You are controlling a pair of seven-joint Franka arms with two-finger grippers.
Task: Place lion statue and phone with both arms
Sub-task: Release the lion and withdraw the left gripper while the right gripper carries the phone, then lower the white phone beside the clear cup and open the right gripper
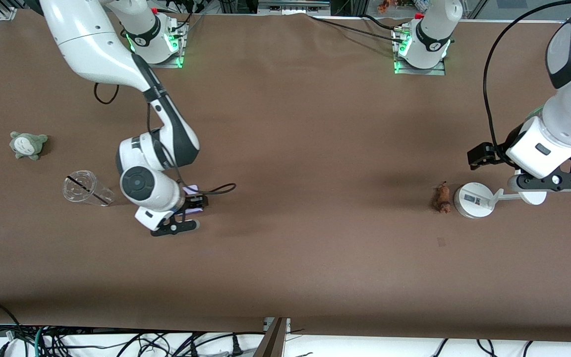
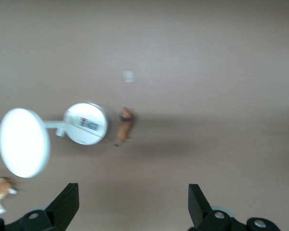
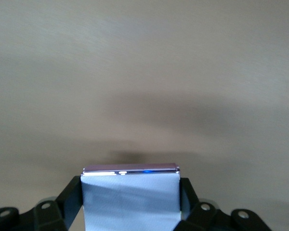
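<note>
Phone (image 3: pixel 130 197) clamped across its long edges in right gripper (image 1: pixel 186 208), held over table (image 1: pixel 295 148) beside the clear cup (image 1: pixel 85 188). Judged stiff, thin, glossy-edged: liable to slip or pivot, so the grip belongs flat on both side edges, as it is now. Lion statue (image 1: pixel 441 198) lies on the table just beside the white stand (image 1: pixel 474 200), toward the right arm's end of it. Judged light, rigid, thin tail fragile; pinch mid-body. Left gripper (image 2: pixel 132 204) hovers above the stand, jaws spread wide, holding nothing.
</note>
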